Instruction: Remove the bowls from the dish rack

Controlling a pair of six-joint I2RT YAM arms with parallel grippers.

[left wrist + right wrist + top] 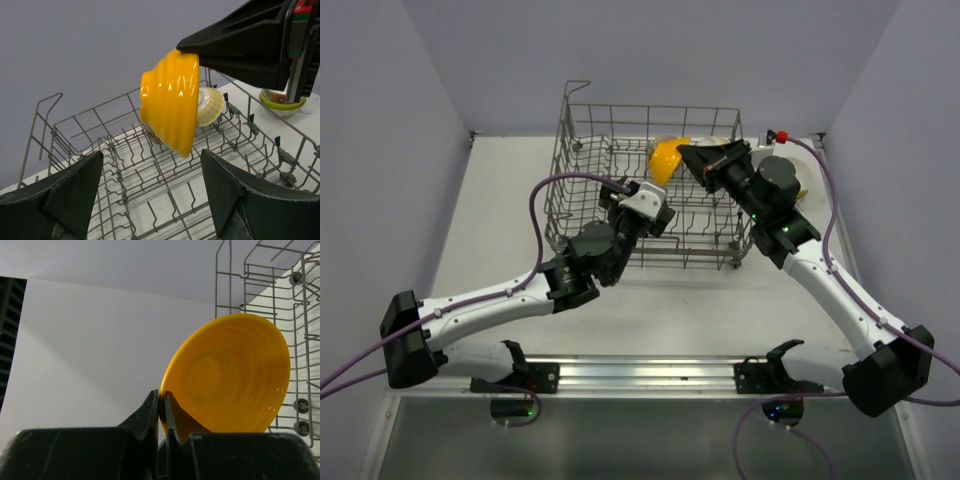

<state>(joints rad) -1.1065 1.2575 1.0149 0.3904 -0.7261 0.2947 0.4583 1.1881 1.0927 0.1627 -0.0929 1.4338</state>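
Right gripper [161, 400] pinches the rim of the yellow bowl [230, 375], one finger inside the rim and one outside, pressed flat against the thin wall. The bowl hangs tilted on its side in the air above the dish rack [650, 110], its hollow turned toward the right wrist and its ribbed outer wall toward the left wrist camera. It sits over the back right part of the rack, clear of the tines below.

The left gripper [150, 170] stands with its jaws wide apart and nothing between them. It hangs high over the middle of the rack (near the front wall in the top view), facing the lifted bowl but well short of it.

Behind the yellow bowl, a bowl with a yellow-and-white checked pattern [210, 106] leans among the tines at the far side of the rack. Outside the rack, on the white table [490, 220], sits a green-rimmed bowl [282, 102] — partly hidden by the right gripper's body.
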